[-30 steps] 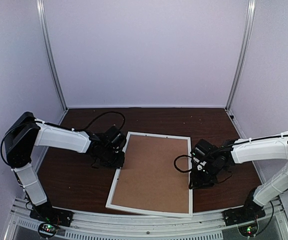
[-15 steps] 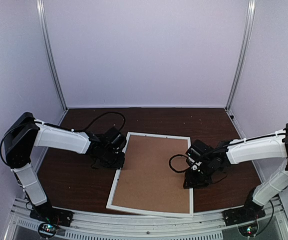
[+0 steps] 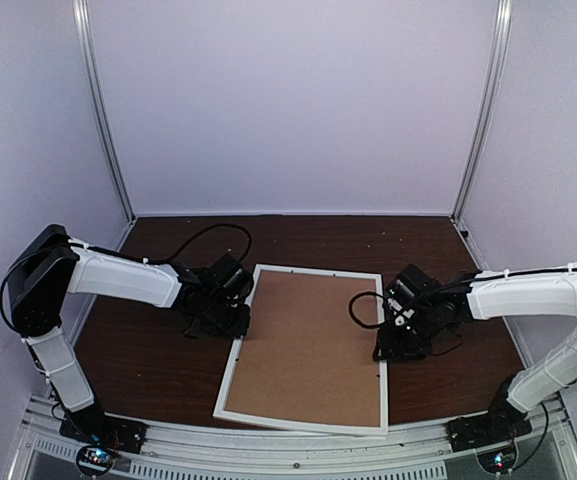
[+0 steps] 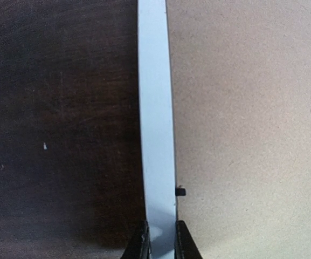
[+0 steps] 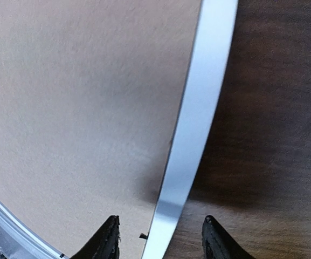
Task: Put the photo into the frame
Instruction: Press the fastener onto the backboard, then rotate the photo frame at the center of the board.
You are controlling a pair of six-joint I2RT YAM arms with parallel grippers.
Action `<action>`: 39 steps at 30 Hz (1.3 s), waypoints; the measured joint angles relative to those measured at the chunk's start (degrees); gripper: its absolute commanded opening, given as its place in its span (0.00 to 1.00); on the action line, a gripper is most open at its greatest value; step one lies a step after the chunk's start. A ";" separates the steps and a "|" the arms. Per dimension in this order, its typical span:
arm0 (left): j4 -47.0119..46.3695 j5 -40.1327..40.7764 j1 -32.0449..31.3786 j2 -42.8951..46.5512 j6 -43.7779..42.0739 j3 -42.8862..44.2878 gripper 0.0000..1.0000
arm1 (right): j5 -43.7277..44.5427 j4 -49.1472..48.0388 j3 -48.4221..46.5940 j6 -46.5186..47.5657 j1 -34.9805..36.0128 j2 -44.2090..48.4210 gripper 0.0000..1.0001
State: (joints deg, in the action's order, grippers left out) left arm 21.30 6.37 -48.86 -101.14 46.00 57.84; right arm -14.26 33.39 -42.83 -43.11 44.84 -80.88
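The frame [image 3: 230, 372] lies flat on the dark table, back side up, its brown backing board [image 3: 308, 345] filling the white rim. The photo is out of view. My left gripper [image 3: 239, 320] sits low at the frame's left edge. In the left wrist view the left gripper [image 4: 161, 237] is shut on the white rim [image 4: 156, 108], one finger on each side of it. My right gripper [image 3: 385, 348] is at the frame's right edge. In the right wrist view the right gripper [image 5: 160, 222] is open, straddling the rim [image 5: 204, 108] without touching it.
A small black retaining tab [image 4: 180, 191] sticks out over the board beside the left rim. Bare dark wood table [image 3: 148, 365] surrounds the frame. Pale walls and metal corner posts [image 3: 103, 110] enclose the workspace, and a metal rail [image 3: 268, 445] runs along the near edge.
The right arm shifted a little farther back along the frame's right edge, and its jaws spread wider. The left arm and the frame stayed put.
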 measured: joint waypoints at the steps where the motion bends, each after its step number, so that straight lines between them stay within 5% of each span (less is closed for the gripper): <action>1: 0.00 0.00 0.00 0.00 0.02 0.00 0.05 | 0.00 0.02 -0.04 0.55 -1.20 0.46 0.52; 18: 0.15 0.04 -0.02 0.00 -0.04 0.02 0.06 | -2.56 -2.86 -3.98 7.37 -10.32 -7.72 0.46; 30: 0.96 0.15 -0.11 0.00 -0.22 0.39 0.15 | -5.53 -5.57 -5.01 9.99 -13.35 -10.62 0.23; 39: -0.59 -2.58 -0.28 1.64 -2.49 -0.42 0.49 | -6.93 -4.11 -10.34 13.99 -16.33 -15.19 0.08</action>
State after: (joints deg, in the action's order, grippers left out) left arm 20.71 3.79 -49.15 -99.50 43.51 57.43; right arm -21.19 29.28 -53.17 -29.12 28.51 -96.07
